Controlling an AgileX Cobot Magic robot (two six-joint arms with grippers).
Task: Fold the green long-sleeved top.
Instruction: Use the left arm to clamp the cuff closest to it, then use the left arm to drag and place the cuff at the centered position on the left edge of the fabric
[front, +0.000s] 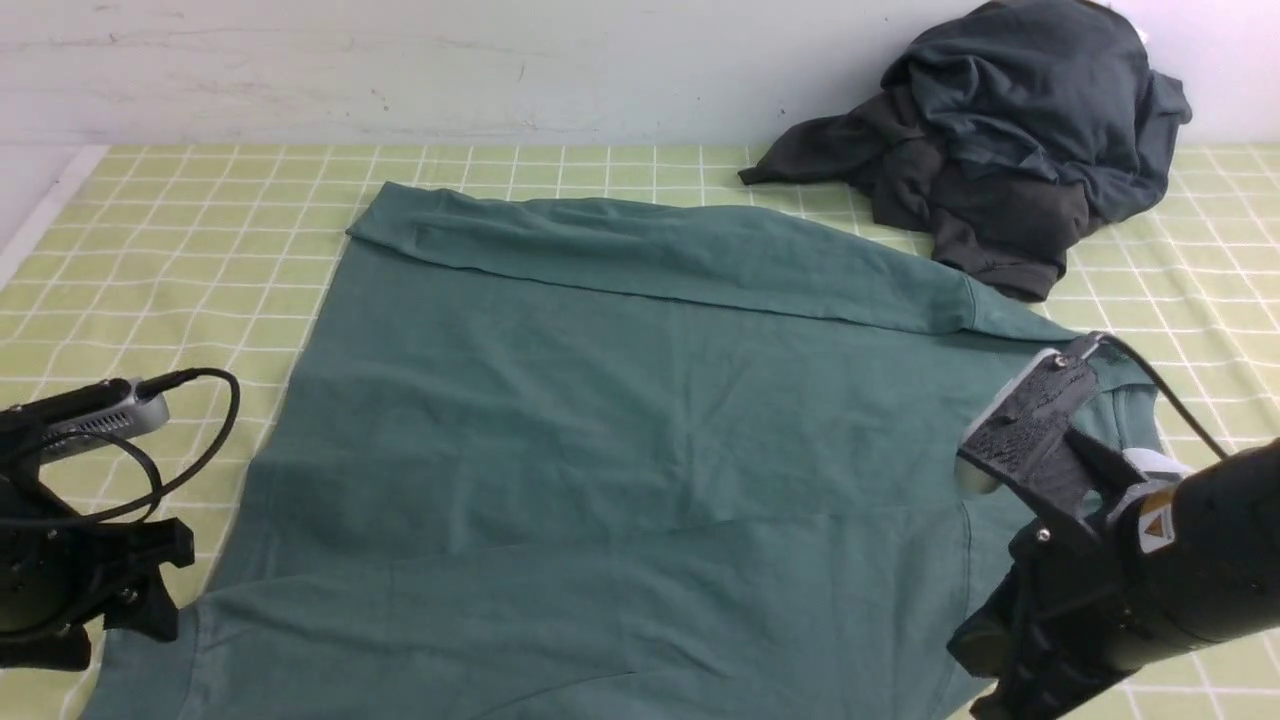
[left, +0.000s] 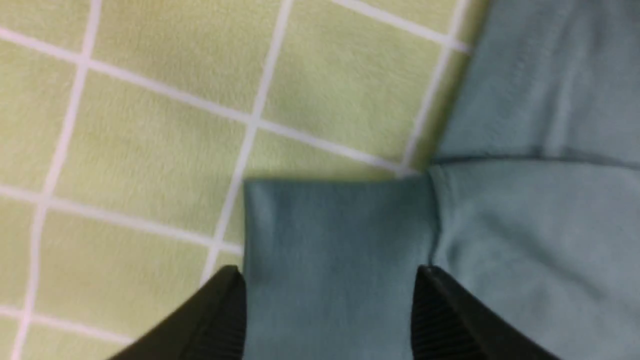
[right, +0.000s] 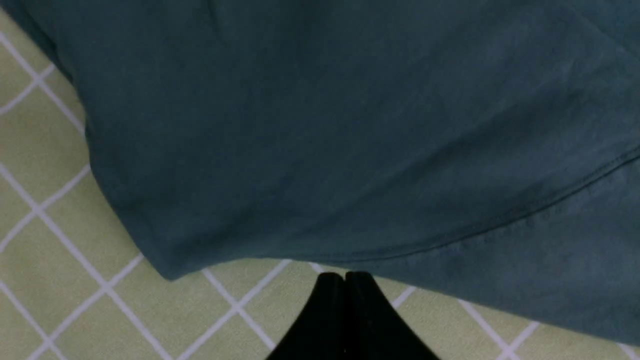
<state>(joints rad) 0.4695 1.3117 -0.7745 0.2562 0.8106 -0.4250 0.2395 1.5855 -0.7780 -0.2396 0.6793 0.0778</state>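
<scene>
Where green top (front: 620, 420) ends, checked cloth (front: 180, 220) reaches wall (front: 400, 70).

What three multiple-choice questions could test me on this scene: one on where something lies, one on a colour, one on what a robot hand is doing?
1. Where does the heap of dark clothes lie?
A. Far right, by the wall
B. Near left corner
C. Under the left arm

2. What colour are the lines on the tablecloth?
A. Red
B. White
C. Black

3. How is the left hand?
A. Shut tight on nothing
B. Open, fingers either side of the green top's cuff
C. Holding a dark garment

Answers:
1 A: the front view shows the heap at the far right, against the wall.
2 B: the yellow-green cloth carries a white grid.
3 B: the left wrist view shows its two fingers apart with the cuff between them.
</scene>
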